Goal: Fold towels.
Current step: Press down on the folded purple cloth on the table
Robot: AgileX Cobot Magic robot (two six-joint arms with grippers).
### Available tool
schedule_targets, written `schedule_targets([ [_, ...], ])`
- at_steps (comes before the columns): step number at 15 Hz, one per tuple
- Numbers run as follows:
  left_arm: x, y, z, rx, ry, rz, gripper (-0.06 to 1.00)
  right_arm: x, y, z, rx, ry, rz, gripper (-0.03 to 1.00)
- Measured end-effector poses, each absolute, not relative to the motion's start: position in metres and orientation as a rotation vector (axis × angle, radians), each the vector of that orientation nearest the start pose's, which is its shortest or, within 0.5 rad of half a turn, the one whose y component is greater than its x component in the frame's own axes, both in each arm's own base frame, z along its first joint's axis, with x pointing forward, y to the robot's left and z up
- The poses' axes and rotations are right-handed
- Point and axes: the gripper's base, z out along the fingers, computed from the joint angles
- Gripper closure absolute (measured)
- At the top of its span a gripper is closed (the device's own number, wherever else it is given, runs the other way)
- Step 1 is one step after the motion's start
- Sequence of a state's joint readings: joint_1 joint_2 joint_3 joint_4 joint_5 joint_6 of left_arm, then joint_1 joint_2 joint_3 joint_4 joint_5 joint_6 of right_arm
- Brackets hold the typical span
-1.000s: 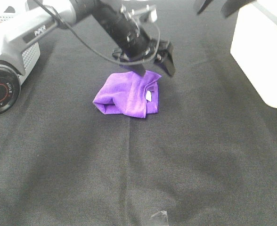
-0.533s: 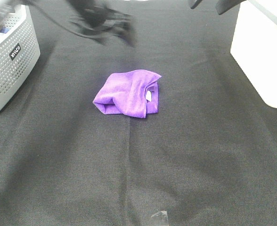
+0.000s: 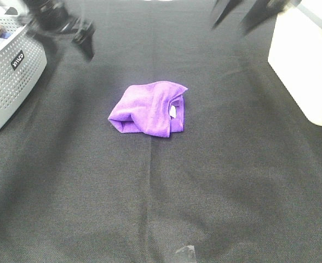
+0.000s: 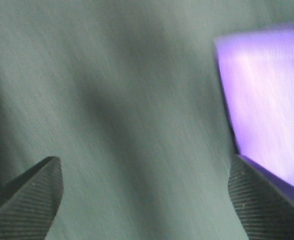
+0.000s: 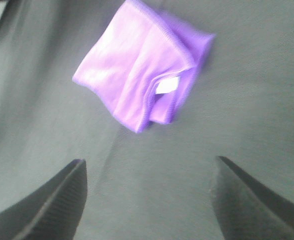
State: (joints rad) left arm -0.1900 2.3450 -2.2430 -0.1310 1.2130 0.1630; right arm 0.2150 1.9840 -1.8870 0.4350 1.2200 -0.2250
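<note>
Exterior high view: one purple towel was seen lying in a soft, lumpy fold near the middle of the black cloth table. One small white tag was shown on the towel's right side. One grey basket full of little holes was set at the far left, and one smooth white box at the far right. Two grippers were counted. The left gripper was held up beside the basket and the right gripper near the box, both blurred and well apart from the towel. Only in the wrist views could the ribbed black fingers be made out: both pairs were spread wide, with nothing held. The towel's folded layers were shown best in the right wrist view.
</note>
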Motion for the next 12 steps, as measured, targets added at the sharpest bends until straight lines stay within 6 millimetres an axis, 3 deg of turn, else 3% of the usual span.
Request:
schedule_targets([
  [3, 0.468, -0.104, 0.227, 0.519, 2.843, -0.232, 0.13, 0.431, 0.15, 0.267, -0.629, 2.608, 0.911, 0.3],
  [6, 0.455, -0.074, 0.248, 0.448, 2.848, -0.169, 0.13, 0.447, 0.179, 0.213, -0.679, 2.509, 1.206, 0.3],
  [9, 0.446, -0.058, 0.282, 0.392, 2.78, -0.17, 0.13, 0.445, 0.215, 0.152, -0.782, 2.517, 1.247, 0.3],
  [12, 0.445, -0.061, 0.285, 0.383, 2.772, -0.213, 0.13, 0.449, 0.222, 0.115, -0.739, 2.552, 1.223, 0.3],
])
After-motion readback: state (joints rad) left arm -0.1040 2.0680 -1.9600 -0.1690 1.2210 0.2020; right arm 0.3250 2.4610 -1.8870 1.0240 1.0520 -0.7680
